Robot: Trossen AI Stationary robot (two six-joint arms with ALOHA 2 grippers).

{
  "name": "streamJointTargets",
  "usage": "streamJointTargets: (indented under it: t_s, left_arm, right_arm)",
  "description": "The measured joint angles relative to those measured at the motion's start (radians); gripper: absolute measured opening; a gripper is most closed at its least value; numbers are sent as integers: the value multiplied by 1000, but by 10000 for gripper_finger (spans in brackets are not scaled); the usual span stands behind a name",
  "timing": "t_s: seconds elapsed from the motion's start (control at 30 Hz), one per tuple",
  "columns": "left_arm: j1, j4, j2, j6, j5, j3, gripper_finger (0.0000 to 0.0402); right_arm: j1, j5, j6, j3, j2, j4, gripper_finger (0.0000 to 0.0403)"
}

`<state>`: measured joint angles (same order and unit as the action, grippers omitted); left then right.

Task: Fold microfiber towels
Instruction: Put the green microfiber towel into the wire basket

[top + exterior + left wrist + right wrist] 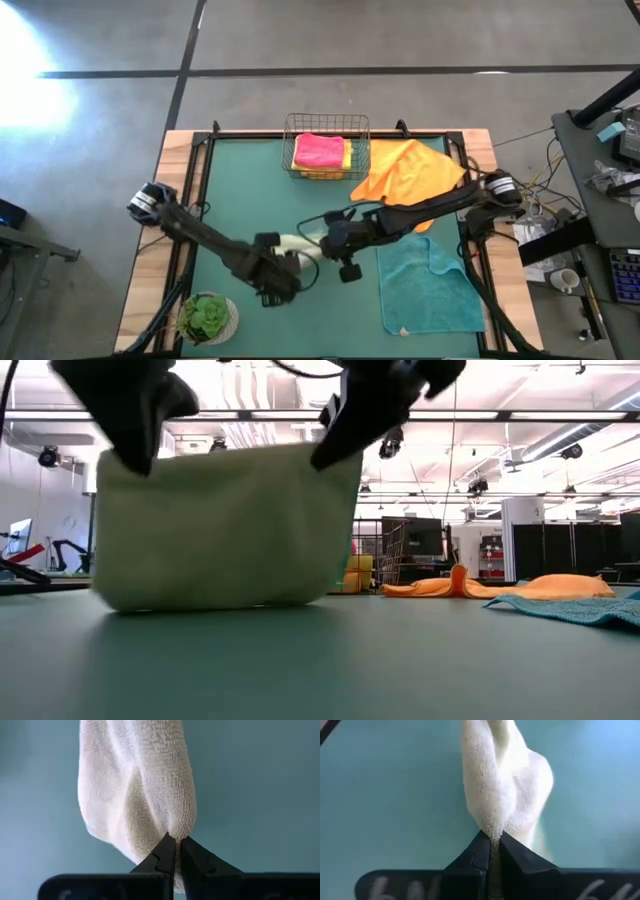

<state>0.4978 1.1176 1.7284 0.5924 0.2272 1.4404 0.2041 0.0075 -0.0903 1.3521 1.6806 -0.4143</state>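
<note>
Mid-fold: left pincer (172, 851) and right pincer (490, 851) each clamped on a top corner of the pale sage towel (225, 525), hung over the bench's (250, 190) centre. Next, probably lowering it flat.

Soft, fuzzy cloth on the pale green towel (137, 790), with tiny loops like a bath towel. Same fluffy cloth on the teal towel (425, 285), the orange towel (410, 170) and the pink towel (320, 150). Thin shiny metal wire on the basket (365, 130). Smooth, flat, not shiny on the green table mat (400, 660). Pale bare wood on the table (175, 150) edge. Hard, dark, smooth plastic on the left gripper (175, 849) and the right gripper (490, 842).
</note>
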Motion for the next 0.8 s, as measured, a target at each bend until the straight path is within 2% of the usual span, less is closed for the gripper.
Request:
streamJointTargets:
  t_s: [0.47, 0.63, 0.8]
  left_arm:
    - [-194, -10, -261, -295, 40, 3, 0]
    - [-254, -10, -292, -443, 51, 23, 0]
    - [-316, -16, -284, -605, 144, 55, 0]
  right_arm:
    - [-13, 154, 153, 0, -192, -99, 11]
    - [-15, 230, 191, 10, -227, -105, 11]
    - [-30, 317, 174, 60, -235, -110, 11]
